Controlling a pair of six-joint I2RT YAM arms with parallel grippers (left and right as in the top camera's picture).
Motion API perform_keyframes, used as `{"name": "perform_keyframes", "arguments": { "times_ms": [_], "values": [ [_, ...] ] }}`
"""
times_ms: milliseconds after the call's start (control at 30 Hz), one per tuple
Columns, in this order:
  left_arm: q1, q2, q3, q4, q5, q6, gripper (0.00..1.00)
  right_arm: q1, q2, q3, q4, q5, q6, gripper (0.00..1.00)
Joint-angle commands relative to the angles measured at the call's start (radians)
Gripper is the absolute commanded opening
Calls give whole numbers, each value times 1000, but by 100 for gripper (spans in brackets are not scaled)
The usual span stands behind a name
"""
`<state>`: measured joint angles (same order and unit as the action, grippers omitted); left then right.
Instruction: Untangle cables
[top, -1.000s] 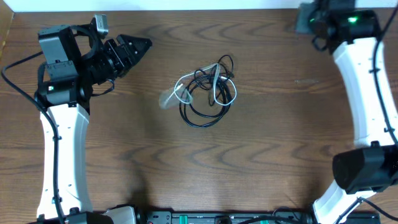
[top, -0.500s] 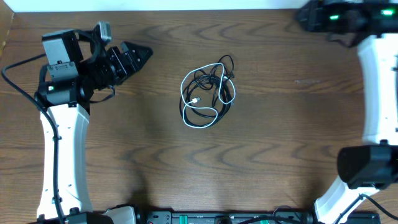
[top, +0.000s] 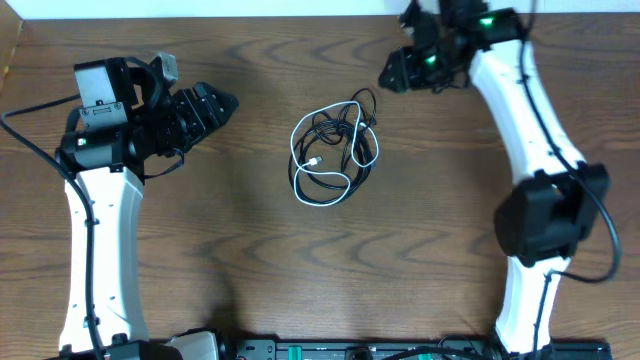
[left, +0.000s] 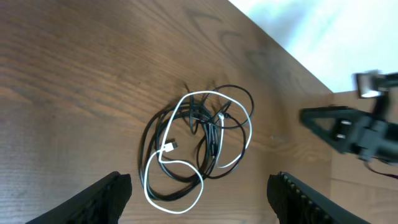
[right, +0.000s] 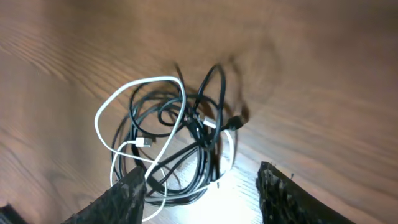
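Our right gripper (top: 388, 78) has swung in and now hovers just beside the tangle, fingers spread and empty. On the tangle's other side, our left gripper (top: 225, 102) is also spread and empty. The black cable (top: 330, 128) and white cable (top: 294, 143) lie knotted together, so another pick looks near.

The cables (top: 333, 150) lie in one tangled heap on the counter (top: 300, 280), near its middle and a little toward the far edge. The short cable (top: 295, 140) runs along the heap's left side and closes a loop at its near end, crossing over the long cable (top: 363, 97), whose small loop sticks out at the far right. One plug end of the short cable lies inside the heap. The left tool (top: 225, 100) is left of the heap, well apart. The right tool (top: 388, 78) is behind and right of the heap, close to it, by the counter's far edge.
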<state>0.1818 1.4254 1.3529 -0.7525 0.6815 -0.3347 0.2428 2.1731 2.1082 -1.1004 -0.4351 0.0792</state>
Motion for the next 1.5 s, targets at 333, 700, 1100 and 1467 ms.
{"name": "perform_keyframes", "arguments": {
  "times_ms": [333,700,1100,1467],
  "values": [
    [3,0,9,-22,-21,25,75,104,157,5,72,-27,116,42],
    [3,0,9,-40,-21,25,75,145,200,5,210,-135,115,5],
    [3,0,9,-40,-21,25,73,36,50,380,125,-267,81,1],
    [3,0,9,-39,-21,25,72,-285,-180,477,37,-185,134,1]
  ]
}}
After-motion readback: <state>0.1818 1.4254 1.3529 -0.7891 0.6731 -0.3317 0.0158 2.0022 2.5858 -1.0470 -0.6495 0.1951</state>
